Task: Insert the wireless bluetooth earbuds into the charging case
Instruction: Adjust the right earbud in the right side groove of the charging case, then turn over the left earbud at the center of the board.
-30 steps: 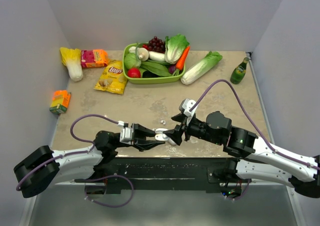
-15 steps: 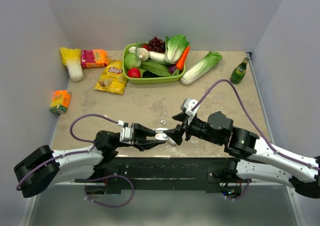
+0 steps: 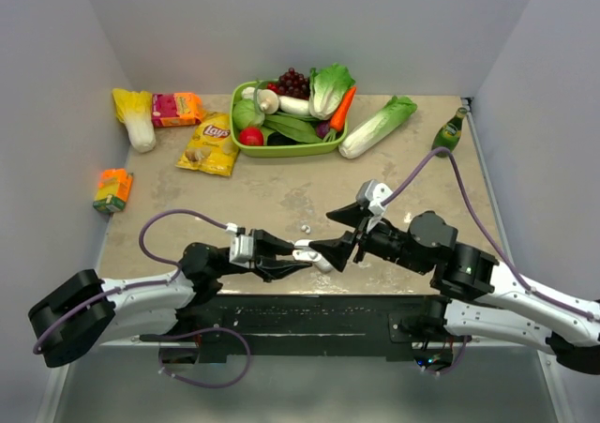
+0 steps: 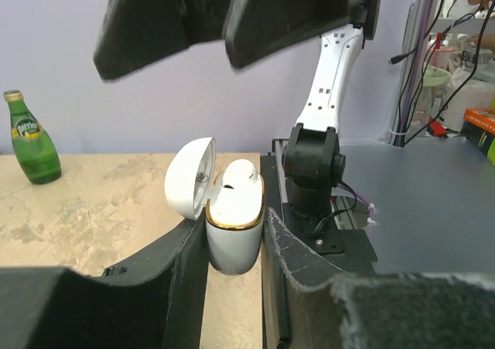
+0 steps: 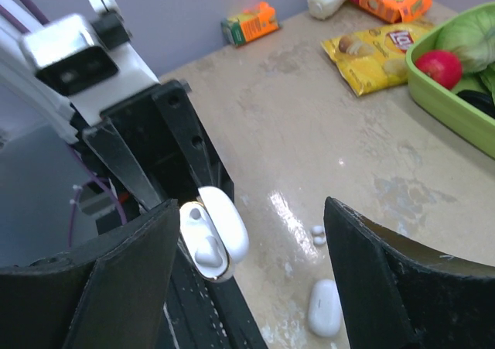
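Two arms meet high over the near part of a beige, marble-look table (image 3: 281, 193), boxed in on three sides by plain pale-lilac walls (image 3: 309, 20). The L gripper (image 3: 296, 256) is pinched tight on the white charging case (image 4: 232, 241), held upright w/ its lid (image 4: 189, 180) flipped open toward the far side. One earbud (image 4: 240, 175) sits in the case, its top showing above the gold rim. The R gripper (image 3: 338, 234) faces it from the right, fingers spread wide & holding nothing, tips just beside the case but apart from it. A loose earbud (image 3: 305, 227) lies on the bare tabletop just behind the case, next to a glossy streak of glare, and a small white case (image 5: 324, 309) lies flat near it. At the far side stands a green tray (image 3: 281, 151) of produce, w/ a yellow chip bag (image 3: 210, 145) at its left and a napa cabbage (image 3: 377, 126) at its right. A green glass bottle (image 3: 449, 132) stands in the far R corner, and an orange carton (image 3: 112, 189) sits at the L edge. A black mounting plate (image 3: 309, 310) runs along the front btwn the arm bases.
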Robot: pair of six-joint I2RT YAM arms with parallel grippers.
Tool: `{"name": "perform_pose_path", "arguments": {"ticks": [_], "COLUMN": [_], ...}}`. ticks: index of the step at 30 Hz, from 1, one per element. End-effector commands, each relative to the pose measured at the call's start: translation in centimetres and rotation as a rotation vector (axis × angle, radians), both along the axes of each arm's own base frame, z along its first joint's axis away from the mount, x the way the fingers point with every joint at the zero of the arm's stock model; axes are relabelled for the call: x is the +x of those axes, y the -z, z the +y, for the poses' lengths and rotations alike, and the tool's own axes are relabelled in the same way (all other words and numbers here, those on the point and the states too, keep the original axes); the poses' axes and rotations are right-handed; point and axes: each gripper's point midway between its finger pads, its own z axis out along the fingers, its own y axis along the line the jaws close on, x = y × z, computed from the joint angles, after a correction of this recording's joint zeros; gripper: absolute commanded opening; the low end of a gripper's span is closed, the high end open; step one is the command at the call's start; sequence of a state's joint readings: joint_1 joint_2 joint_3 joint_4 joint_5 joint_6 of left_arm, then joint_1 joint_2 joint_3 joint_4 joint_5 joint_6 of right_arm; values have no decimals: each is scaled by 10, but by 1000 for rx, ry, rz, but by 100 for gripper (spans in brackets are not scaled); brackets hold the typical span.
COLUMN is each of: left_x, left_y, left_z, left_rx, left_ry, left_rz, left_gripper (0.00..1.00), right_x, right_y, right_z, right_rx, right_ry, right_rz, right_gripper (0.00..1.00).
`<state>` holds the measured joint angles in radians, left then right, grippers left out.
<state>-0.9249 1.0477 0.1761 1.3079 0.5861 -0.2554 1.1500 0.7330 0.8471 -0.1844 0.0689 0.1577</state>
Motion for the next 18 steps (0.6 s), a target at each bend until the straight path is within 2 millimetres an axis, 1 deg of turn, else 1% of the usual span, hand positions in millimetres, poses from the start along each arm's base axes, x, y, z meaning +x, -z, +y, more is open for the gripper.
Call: {"name": "perform_pose_path", "arguments": {"ticks": [1,4,7,8,9,10,11,12,13,14,15,16,17,18], "left_x": [-17,-18,-19,-18,-17,-15,-11,-4,0,7,16,19,21,23], "left_y": [-86,-86,-86,-86,-88,-87,-85,-89,-84,-79,-84,-73,-68,-73], "left_z": [27,27,27,27,28,29,30,35,37,39,49,53,57,68], "left_rx": [-327,-329,-327,-328,-335,-335,-330,-353,-348,-335,-369,-354,-352,-390], "left_ry": [-9,-6,-2,-4,-14,-28,-50,-94,-125,-159,-226,-251,-270,-306], "left_rz": [-227,-227,-223,-222,-218,-205,-194,-177,-151,-118,-82,-51,-26,-10], "left_gripper": [0,0,0,0,0,0,0,0,0,0,0,0,0,0], "right_x": [2,3,4,6,7,10,27,38,50,59,70,78,83,88], "right_y": [-48,-50,-46,-38,-38,-33,-37,-34,-22,-17,-8,6,16,34], "right_z": [-2,0,0,-1,-3,-6,-22,-32,-45,-54,-64,-68,-67,-55], "right_rx": [162,155,109,74,70,67,93,115,104,104,101,77,57,27], "right_ry": [25,25,23,30,44,72,203,293,398,475,569,606,622,607], "right_rz": [-25,-32,-49,-43,-42,-31,-31,-1,10,14,34,50,71,122], "right_gripper": [79,79,79,79,79,79,78,78,76,75,74,72,72,71]}}
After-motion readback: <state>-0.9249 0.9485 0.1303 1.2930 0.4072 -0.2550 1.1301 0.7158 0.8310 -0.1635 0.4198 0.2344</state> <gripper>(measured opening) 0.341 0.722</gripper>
